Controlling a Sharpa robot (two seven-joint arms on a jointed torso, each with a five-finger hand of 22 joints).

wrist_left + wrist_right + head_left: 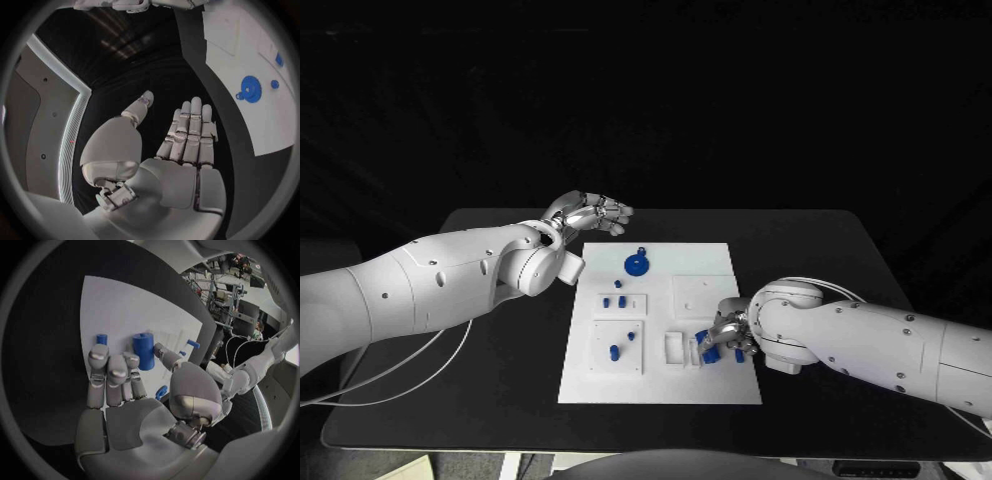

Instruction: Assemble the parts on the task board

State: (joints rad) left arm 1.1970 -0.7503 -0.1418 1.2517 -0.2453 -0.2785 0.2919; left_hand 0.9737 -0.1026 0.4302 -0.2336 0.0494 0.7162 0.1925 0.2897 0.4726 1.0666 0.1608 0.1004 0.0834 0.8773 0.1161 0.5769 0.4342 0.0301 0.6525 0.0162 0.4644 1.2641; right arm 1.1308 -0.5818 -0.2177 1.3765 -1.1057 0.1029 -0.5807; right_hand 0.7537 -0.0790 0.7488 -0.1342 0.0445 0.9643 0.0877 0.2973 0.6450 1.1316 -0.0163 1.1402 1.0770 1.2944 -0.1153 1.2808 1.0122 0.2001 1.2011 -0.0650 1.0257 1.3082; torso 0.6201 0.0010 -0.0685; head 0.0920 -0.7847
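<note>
The white task board (661,385) lies mid-table with small blue parts on it. My right hand (727,336) is low over its near-right area. In the right wrist view a blue cylinder (144,351) stands between the thumb tip and the nearest finger (132,365), which both touch its sides, while the other fingers are curled. A short blue peg (101,338) sits just beyond the fingertips. My left hand (589,212) hovers off the board's far-left corner, fingers straight and together with the thumb apart, holding nothing (187,145).
A round blue disc (636,265) (251,90) lies at the board's far middle. Small blue pegs (617,300) sit on the left side, two more (620,346) nearer. A white block (676,348) stands beside my right hand. Black table (819,250) surrounds the board.
</note>
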